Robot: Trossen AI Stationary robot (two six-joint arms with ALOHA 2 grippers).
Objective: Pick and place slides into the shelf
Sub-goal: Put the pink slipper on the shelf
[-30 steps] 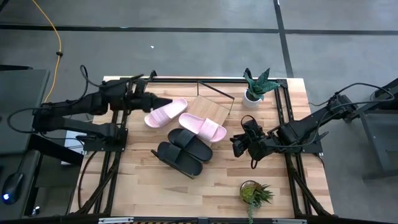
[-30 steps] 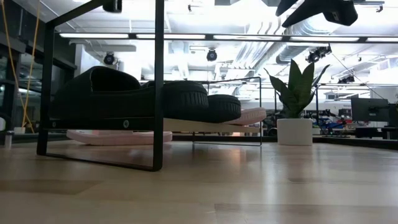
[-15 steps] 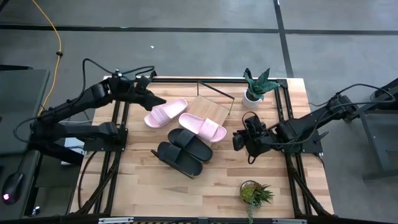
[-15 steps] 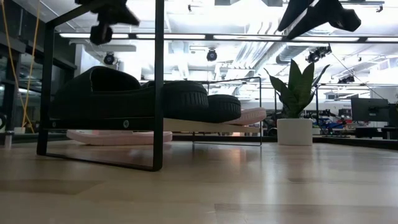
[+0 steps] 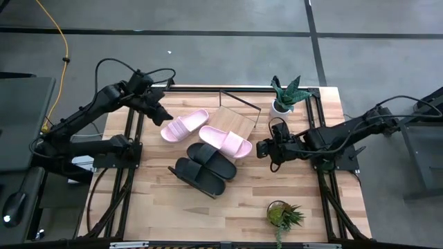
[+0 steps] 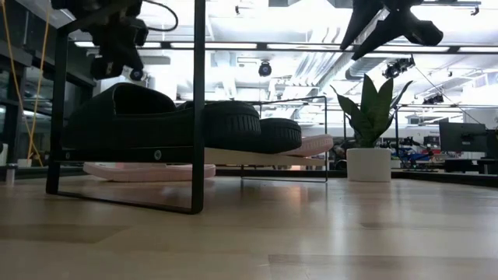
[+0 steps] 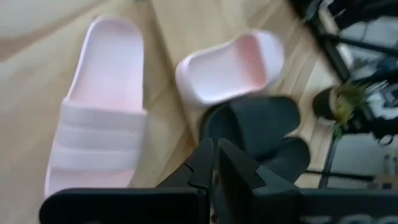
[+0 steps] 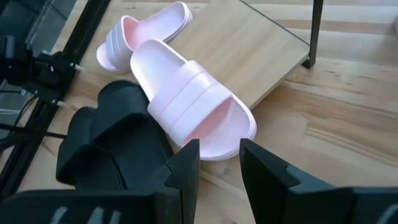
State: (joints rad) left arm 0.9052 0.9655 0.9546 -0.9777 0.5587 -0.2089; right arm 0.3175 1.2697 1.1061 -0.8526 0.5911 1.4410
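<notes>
Two pale pink slides (image 5: 185, 126) (image 5: 225, 142) and two matte black slides (image 5: 211, 159) (image 5: 199, 176) lie in a cluster mid-table. The nearer pink slide (image 8: 193, 99) lies along the near edge of the shelf board (image 5: 234, 122); the shelf's black wire frame (image 5: 239, 102) stands beyond. The black slides (image 8: 118, 137) overlap each other. My left gripper (image 5: 163, 111) is shut and points down over the table just left of the far pink slide (image 7: 106, 124). My right gripper (image 5: 263, 149) is open, tilted down, just right of the nearer pink slide, touching nothing.
A potted plant in a white pot (image 5: 282, 102) stands at the far right, beside the shelf. A second small plant (image 5: 282, 216) sits near the table's near edge. Bare wood (image 5: 152, 200) lies left of and in front of the black slides.
My left gripper has drawn back toward the table's left edge, off the far pink slide, tipping from level to pointing down and coming lower. My right gripper has moved toward the far edge and a little left, closer to the nearer pink slide. The slides have not moved.
</notes>
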